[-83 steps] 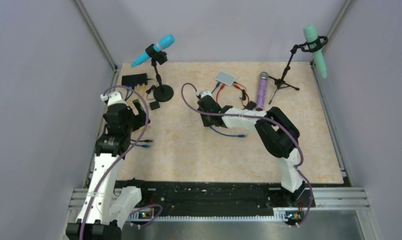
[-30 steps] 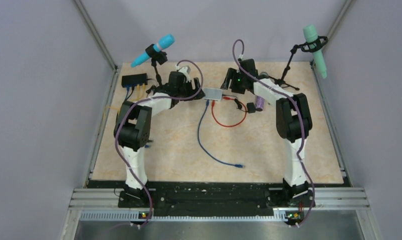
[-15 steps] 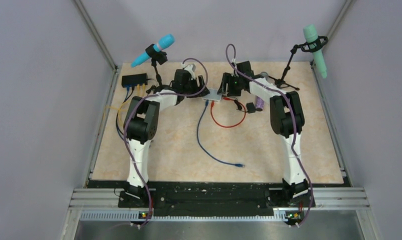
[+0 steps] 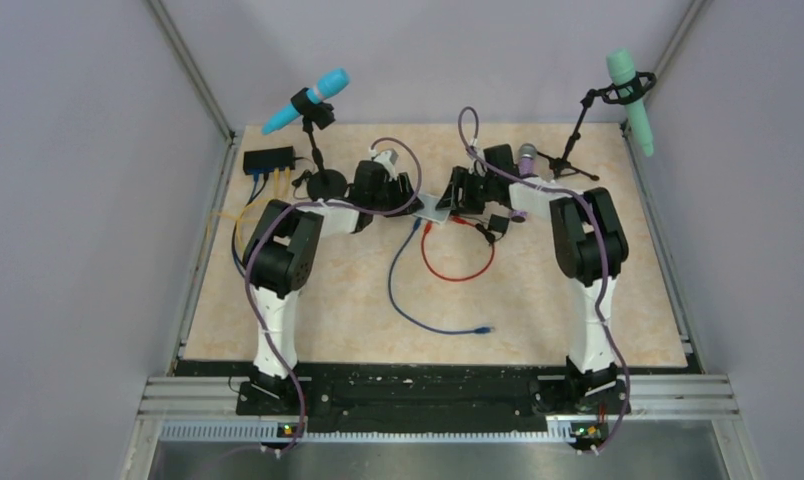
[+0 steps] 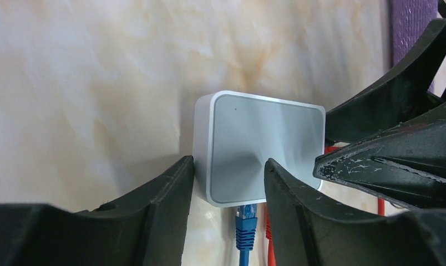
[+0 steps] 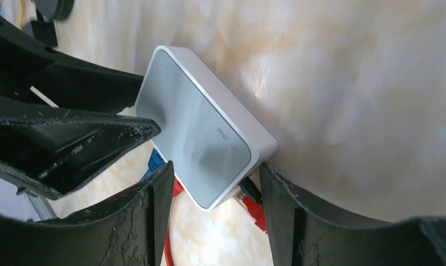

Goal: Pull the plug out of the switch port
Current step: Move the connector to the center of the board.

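Observation:
The black switch [image 4: 268,158] lies at the back left with yellow and blue cables in its sockets; neither gripper is near it. Both grippers meet at a pale grey box [image 4: 436,205] mid-table. My left gripper [image 5: 229,163] is closed on the box, and its fingers straddle the box's near corner and the blue plug [image 5: 246,219] seated in its edge, without touching the plug. My right gripper [image 6: 216,169] is closed on the opposite corner. A red plug [image 6: 257,213] sits just inside its right finger. Blue cable [image 4: 403,290] and red cable [image 4: 458,265] trail forward.
A blue microphone [image 4: 318,95] stands on a round-based stand [image 4: 326,185] just left of the left gripper. A green microphone [image 4: 633,85] on a tripod is at the back right. A purple microphone [image 4: 526,160] and a small black block [image 4: 498,222] lie beside the right arm.
The grey box has shifted toward the front of the table, dragging the cables along. The left jaws have narrowed noticeably and the right jaws have opened.

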Controlling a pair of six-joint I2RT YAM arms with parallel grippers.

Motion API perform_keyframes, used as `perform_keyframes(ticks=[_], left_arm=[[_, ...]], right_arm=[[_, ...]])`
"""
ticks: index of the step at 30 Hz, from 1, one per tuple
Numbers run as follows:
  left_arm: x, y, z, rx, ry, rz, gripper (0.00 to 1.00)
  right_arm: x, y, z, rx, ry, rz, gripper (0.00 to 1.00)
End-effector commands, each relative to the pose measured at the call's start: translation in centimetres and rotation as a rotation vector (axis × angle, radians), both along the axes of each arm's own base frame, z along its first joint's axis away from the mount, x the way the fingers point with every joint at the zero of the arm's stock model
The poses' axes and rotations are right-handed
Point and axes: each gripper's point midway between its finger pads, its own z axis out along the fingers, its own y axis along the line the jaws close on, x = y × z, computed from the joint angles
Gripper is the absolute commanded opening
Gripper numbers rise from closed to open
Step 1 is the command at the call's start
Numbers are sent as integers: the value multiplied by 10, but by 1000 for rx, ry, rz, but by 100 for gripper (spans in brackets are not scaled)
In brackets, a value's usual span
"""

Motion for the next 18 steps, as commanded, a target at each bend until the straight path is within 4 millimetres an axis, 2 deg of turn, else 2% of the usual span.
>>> perform_keyframes(ticks=[1,5,9,14,18], left_arm=[[-48,-19,10,-79,44,-19,54],[-85,-33,11,-82,80,-12,54],[-122,-51,14,-89,114,1,54],[-159,-68,14,-130,155,10,53],[-192,-81,11,-109,172,-19,53]], right_arm=[[-46,9,20,58,11,46,58],[-80,-4,36,60,-20,-13,58],[-110,-31,35,12,-30,-109,58],[-129,-62,41,-88,-51,-195,59],[-144,-70,47,-104,-64,-201,59]])
